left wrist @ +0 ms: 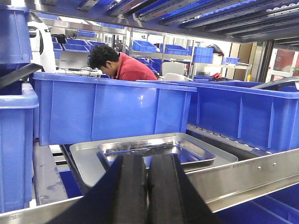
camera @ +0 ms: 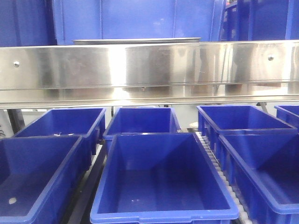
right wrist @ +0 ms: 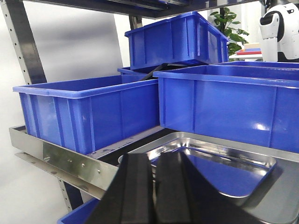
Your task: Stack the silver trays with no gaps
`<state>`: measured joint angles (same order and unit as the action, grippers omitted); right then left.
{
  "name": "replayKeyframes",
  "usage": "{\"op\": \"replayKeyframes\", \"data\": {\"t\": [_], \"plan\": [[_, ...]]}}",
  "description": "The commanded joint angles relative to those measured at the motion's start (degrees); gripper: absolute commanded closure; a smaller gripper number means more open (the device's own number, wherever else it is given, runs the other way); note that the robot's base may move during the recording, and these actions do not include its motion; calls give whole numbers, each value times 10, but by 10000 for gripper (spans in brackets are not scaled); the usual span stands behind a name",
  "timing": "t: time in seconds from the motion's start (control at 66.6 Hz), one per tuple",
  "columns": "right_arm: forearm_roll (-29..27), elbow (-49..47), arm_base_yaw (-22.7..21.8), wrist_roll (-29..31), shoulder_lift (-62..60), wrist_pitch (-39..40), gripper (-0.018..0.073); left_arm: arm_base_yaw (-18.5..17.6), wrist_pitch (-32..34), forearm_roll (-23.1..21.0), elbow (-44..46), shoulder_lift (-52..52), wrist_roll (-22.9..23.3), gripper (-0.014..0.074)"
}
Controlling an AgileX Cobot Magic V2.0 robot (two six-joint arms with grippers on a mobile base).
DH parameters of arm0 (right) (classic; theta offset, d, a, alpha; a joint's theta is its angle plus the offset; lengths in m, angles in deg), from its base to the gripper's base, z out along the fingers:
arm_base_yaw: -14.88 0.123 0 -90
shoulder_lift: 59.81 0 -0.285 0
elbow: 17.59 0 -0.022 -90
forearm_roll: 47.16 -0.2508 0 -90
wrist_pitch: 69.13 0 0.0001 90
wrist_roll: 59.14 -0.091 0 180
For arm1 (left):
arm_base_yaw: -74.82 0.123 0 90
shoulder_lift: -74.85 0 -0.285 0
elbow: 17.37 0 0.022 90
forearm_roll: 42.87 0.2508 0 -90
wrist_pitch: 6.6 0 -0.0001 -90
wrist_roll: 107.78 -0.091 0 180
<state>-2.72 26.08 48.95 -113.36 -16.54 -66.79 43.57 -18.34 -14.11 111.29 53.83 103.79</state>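
Left wrist view: we see upper tray (left wrist: 156,150) askew on lower tray (left wrist: 86,161).
Left gripper (left wrist: 148,196): fingers together, holding nothing.
Right gripper (right wrist: 153,196): closed, empty.
Next: we judge squaring needed.

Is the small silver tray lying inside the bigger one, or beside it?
Inside. In the left wrist view the small tray lies within the rim of the larger tray, apparently skewed. Whether it sits fully down, I cannot tell.

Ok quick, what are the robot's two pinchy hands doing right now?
Left black rubber-fingered gripper: shut, holding nothing, in front of the shiny silver steel trays.
Right black gripper: shut too, empty.
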Motion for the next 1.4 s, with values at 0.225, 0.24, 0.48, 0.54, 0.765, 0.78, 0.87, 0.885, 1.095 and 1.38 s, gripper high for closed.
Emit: {"op": "replayKeyframes", "data": {"t": [0.225,0.24,0.48,0.54,0.765,0.78,0.87,0.885,1.095,1.38], "plan": [[-24,16,1,34,-22,-27,574,-4,5,1,0,3,1,595],[-47,18,1,58,-26,-38,574,-4,5,1,0,3,1,595],[-155,85,-43,236,-117,-172,574,-4,5,1,0,3,1,595],[-182,106,-72,254,-142,-174,574,-4,5,1,0,3,1,595],[-379,193,-206,475,-245,-127,574,-4,5,1,0,3,1,595],[-388,199,-218,482,-250,-119,574,-4,5,1,0,3,1,595],[-441,237,-269,520,-278,-82,574,-4,5,1,0,3,1,595],[-444,242,-276,520,-281,-78,574,-4,5,1,0,3,1,595],[-467,329,-321,520,-313,-7,574,-4,5,1,0,3,1,595],[-467,335,-321,520,-355,-47,574,-4,5,1,0,3,1,595]]}}
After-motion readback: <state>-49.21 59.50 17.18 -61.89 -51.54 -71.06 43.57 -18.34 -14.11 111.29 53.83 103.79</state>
